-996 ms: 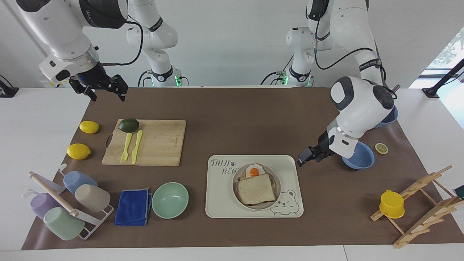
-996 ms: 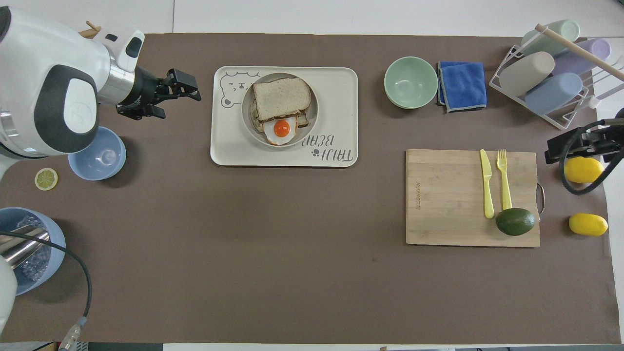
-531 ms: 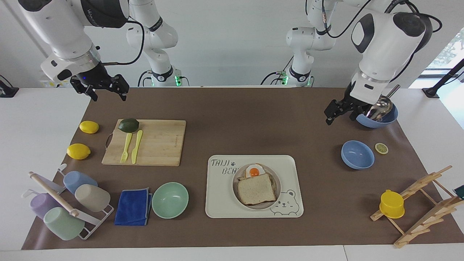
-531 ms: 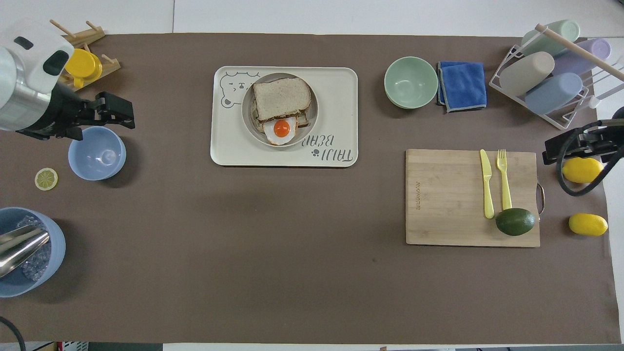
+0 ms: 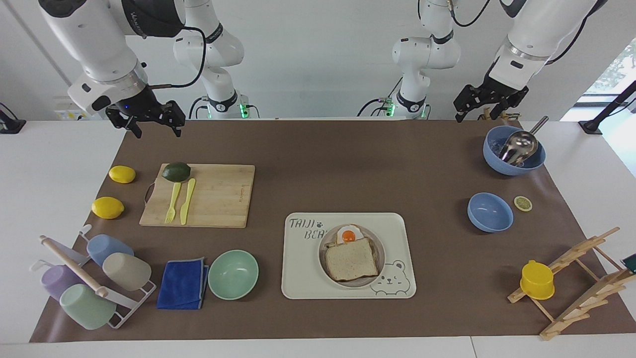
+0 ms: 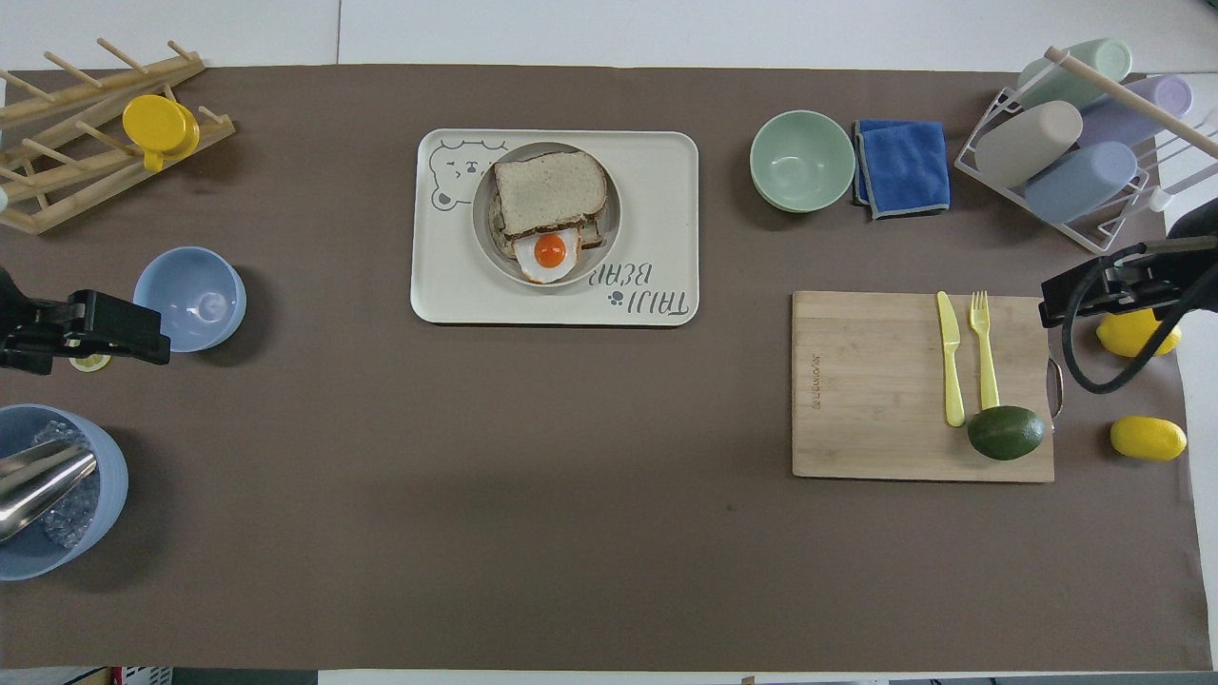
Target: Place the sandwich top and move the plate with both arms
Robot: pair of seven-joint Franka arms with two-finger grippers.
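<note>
The sandwich top (image 5: 351, 259), a pale speckled bread slice with a brown crust, lies on the stacked sandwich on the round beige-grey plate (image 5: 381, 252). It also shows in the overhead view (image 6: 549, 192), as does the plate (image 6: 481, 228). A fried egg (image 5: 348, 234) sticks out from under the slice on the side nearer to the robots. The plate sits on the cream bear-print tray (image 5: 303, 271). My left gripper (image 5: 479, 115) is open and empty, raised over the table edge by the big blue bowl (image 5: 514, 151). My right gripper (image 5: 156, 130) is open and empty, raised over the mat near the cutting board (image 5: 213, 196).
The big blue bowl holds ice and a metal scoop. A small blue bowl (image 5: 490, 212) and a lemon slice (image 5: 522, 203) lie toward the left arm's end. A mint-green bowl (image 5: 233, 274), a blue cloth (image 5: 183, 283), a cup rack (image 5: 89, 278) and two lemons stand toward the right arm's end.
My left gripper has risen and drawn back from beside the tray to high over the table edge by the big blue bowl. My right gripper has shifted slightly toward the table's middle.
</note>
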